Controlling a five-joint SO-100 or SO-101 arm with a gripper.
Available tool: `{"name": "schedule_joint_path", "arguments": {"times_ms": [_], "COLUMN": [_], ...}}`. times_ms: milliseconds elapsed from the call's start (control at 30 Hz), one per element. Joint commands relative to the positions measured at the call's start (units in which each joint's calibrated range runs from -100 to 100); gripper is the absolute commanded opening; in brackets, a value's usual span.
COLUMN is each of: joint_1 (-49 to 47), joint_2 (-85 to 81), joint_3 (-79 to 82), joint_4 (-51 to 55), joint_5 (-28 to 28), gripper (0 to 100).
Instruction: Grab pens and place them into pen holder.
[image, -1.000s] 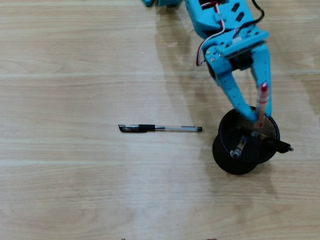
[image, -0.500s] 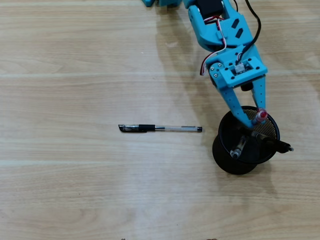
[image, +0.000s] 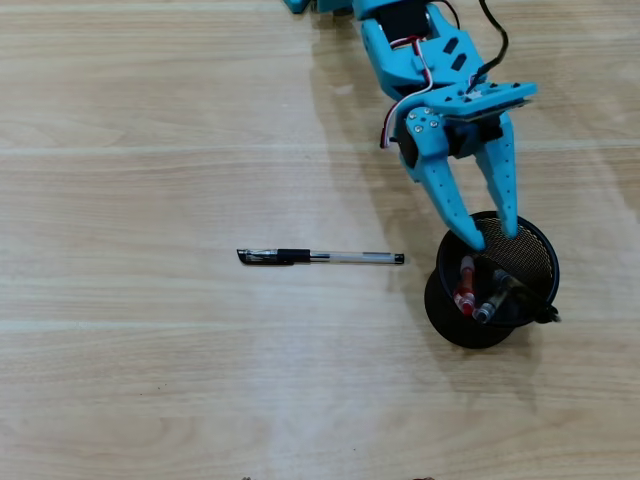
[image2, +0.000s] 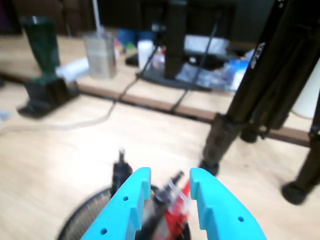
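Above the pen holder (image: 497, 285), we see the blue gripper (image: 492, 237) with jaws parted and nothing between them. The red pen (image: 465, 286) leans inside the mesh cup with two others, while a clear-barrelled pen (image: 320, 257) lies on the table (image: 150, 350), well apart to the left in the overhead view.

pens (image2: 170, 205) blurred in wrist view, pen holder (image2: 82, 220) cut off below

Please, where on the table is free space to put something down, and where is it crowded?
In the overhead view the wooden table is bare left of and below the clear pen, and also above it up to the arm. It is crowded at the right: the open tool hangs over the pen holder, which holds the red pen and others.
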Motion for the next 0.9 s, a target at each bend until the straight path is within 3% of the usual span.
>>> {"name": "schedule_joint_path", "arguments": {"times_ms": [0, 133, 200, 233, 333, 467, 867], "joint_1": [1.36, 4.1, 5.8, 7.17, 9.34, 10.55, 14.18], "joint_2": [-6.98, -7.32, -5.12, -1.57, 4.86, 14.66, 36.22], "joint_3": [-3.61, -19.82, -30.05, -38.74, -47.16, -51.51, -60.38], "joint_4": [25.45, 60.34, 75.64, 85.61, 90.51, 90.94, 91.54], "joint_5": [7.89, 22.73, 33.08, 41.03, 48.35, 52.48, 53.47], "gripper": [9, 9, 10, 11, 14, 13, 13]}}
